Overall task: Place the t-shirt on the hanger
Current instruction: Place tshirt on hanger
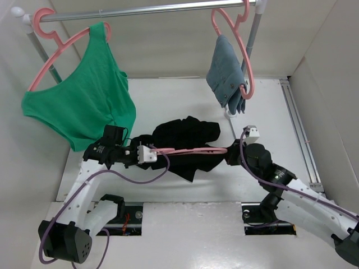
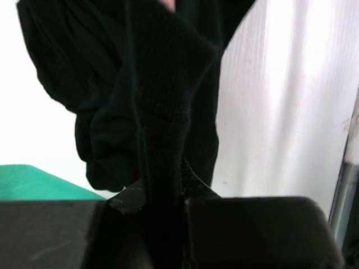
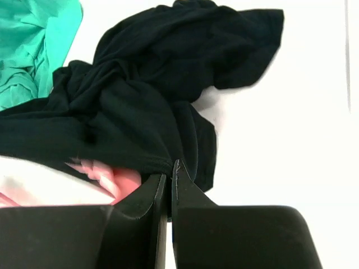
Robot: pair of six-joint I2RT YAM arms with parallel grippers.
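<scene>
Over the white counter [image 1: 168, 95] the black t-shirt [image 1: 185, 137] sits bunched on the pink hanger [image 1: 190, 150] between my arms. Left claw [image 2: 162, 193] is clamped on a fold and right claw [image 3: 170, 176] pinches the hem, I think to spread the cloth along the hanger.

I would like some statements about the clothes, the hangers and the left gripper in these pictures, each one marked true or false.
1. The green top hangs from the rail. True.
2. The t-shirt hangs from the rail too. False: it lies bunched on the table.
3. The left gripper is shut on the t-shirt's fabric. True.
4. The grey-blue garment lies flat on the table. False: it hangs on a pink hanger near the rail's right end.
5. The hanger reaches across the t-shirt from side to side. True.
</scene>
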